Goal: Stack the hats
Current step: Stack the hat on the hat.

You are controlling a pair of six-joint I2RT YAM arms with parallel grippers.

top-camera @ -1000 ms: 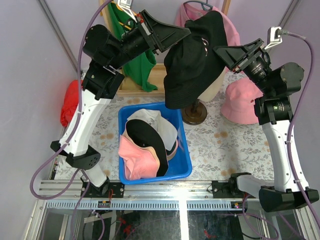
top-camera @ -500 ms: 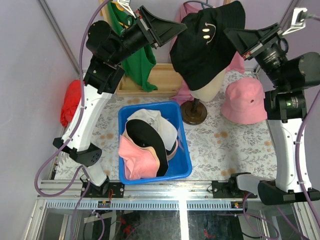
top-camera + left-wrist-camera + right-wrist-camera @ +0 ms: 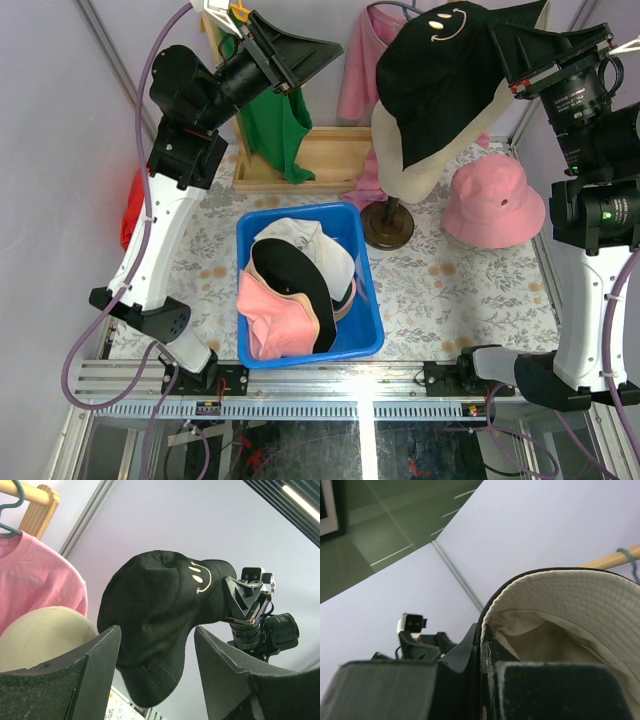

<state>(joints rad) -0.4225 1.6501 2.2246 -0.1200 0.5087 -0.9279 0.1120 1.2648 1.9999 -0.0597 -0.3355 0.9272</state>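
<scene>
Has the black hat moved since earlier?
Yes. The black hat moved up-right in the top view, away from the blue bin, uncovering the mannequin head.

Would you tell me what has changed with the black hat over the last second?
The left gripper opened, released the black bucket hat and drew back leftward. The right gripper shut on its brim and lifted it up and right, off the mannequin head. The blue bin and the pink bucket hat stayed put.
</scene>
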